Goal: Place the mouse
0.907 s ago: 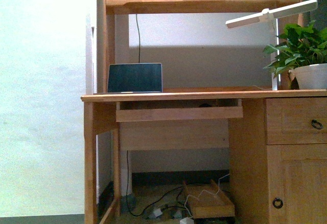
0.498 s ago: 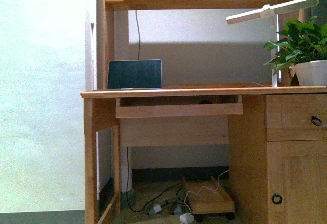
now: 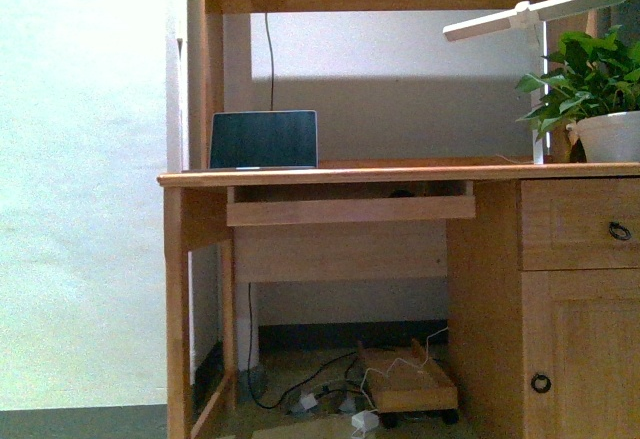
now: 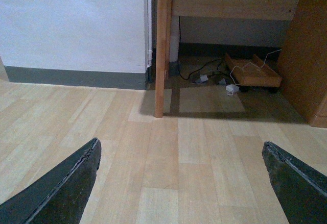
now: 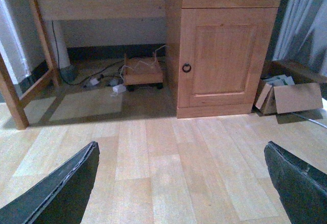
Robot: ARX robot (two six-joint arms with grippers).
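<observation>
In the front view a small dark domed shape, the mouse (image 3: 401, 193), peeks over the front board of the pull-out tray (image 3: 350, 209) under the desk top; most of it is hidden. Neither arm appears in that view. My left gripper (image 4: 180, 145) is open, its two dark fingers (image 4: 61, 188) spread wide over bare wooden floor in front of the desk's left leg (image 4: 162, 45). My right gripper (image 5: 180, 145) is open too, with nothing between its fingers (image 5: 56, 193), above the floor before the cabinet door (image 5: 225, 55).
A wooden desk (image 3: 400, 173) carries a laptop (image 3: 263, 140), a white lamp (image 3: 535, 14) and a potted plant (image 3: 595, 99). Under it lie cables and a small wheeled wooden platform (image 3: 408, 387). Cardboard boxes (image 5: 291, 94) sit right of the cabinet. A white wall (image 4: 71, 25) stands to the left.
The whole desk sits slightly higher in the front view than before, showing more floor under it; the camera has dipped. Nothing on the desk has moved.
</observation>
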